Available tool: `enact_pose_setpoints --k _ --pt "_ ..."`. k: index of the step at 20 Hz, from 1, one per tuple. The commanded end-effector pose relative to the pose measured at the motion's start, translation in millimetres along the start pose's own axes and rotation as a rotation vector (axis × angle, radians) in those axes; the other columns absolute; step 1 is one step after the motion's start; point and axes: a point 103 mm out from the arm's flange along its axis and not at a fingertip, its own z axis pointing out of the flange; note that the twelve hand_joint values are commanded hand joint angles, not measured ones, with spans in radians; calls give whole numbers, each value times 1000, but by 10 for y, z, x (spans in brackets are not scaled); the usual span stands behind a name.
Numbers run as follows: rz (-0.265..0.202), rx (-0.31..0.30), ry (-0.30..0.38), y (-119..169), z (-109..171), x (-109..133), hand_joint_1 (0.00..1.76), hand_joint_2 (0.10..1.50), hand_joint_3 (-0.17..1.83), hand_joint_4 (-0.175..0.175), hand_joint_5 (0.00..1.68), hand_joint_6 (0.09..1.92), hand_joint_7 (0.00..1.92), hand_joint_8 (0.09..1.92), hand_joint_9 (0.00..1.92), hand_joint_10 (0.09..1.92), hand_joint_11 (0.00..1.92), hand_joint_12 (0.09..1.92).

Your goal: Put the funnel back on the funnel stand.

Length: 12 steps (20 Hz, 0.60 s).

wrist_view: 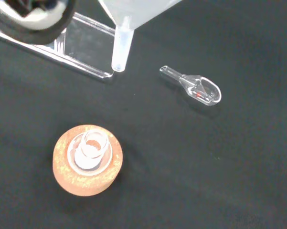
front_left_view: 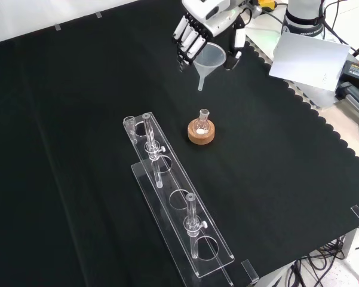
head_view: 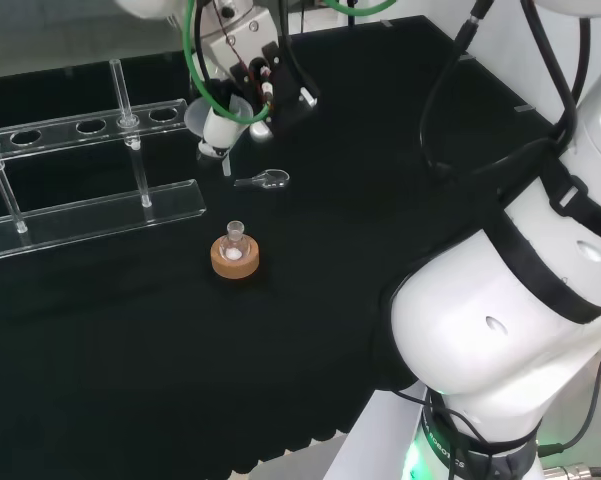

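The hand (front_left_view: 198, 27) grips the funnel (front_left_view: 208, 58) by its rim, up off the table; light, stiff, slick plastic, stem hanging below the fingers, funnel stand (front_left_view: 179, 200) well off.

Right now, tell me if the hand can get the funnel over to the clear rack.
Probably yes. The hand holds the funnel up off the cloth, and only the small flask on its cork ring stands near the way to the rack.
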Motion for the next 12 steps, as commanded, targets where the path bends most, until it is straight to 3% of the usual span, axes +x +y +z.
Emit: enact_pose_setpoints --k 1,12 --pt "15 -3 16 50 -112 -147 785 636 512 -38 539 87 563 680 911 457 671 1219" --pt "23 -59 77 350 -410 -275 782 638 512 -38 539 87 562 682 913 453 673 1216"
